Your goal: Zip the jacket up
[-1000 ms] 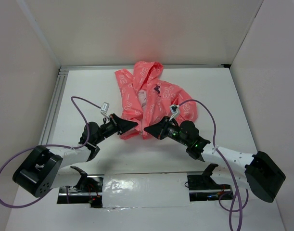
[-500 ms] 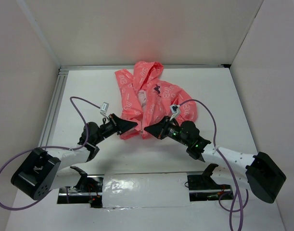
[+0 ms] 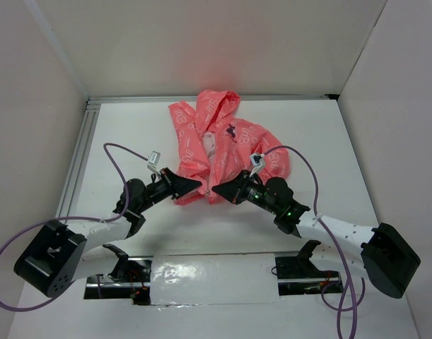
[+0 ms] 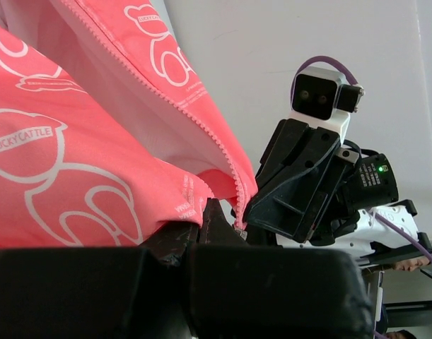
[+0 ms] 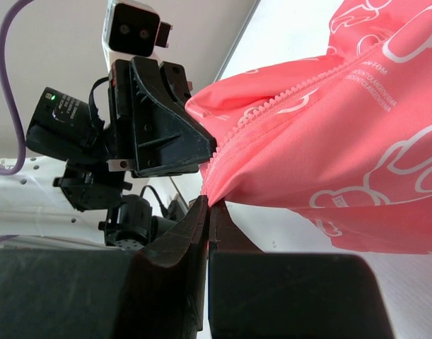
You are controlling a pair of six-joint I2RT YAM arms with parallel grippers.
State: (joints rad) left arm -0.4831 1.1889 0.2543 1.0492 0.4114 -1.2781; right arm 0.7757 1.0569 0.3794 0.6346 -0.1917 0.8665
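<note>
— Barely anything has moved in the last second. My left arm's shoulder block has sunk a little toward the near edge, and both grippers stay put.

— What's around you, from the left?

— A metal rail (image 3: pixel 81 155) runs along the table (image 3: pixel 131 127). My purple cable (image 3: pixel 115 150) loops up over the left arm. The jacket (image 3: pixel 216 145) lies crumpled at the middle of the table toward the far wall, hood away from me and front unzipped. It fills a large part of both wrist views, but I can see the tabletop below it in the right one.

— And your jaws?

— My left gripper (image 3: pixel 199 182) reaches in low from the left, clamped on one bottom corner of the front edge, with its zipper teeth (image 4: pixel 201 131) running up from the pinch. My right gripper (image 3: pixel 215 191) comes in from the right, pinched shut on the opposite corner. The two tips point at each other, close together but apart.
</note>
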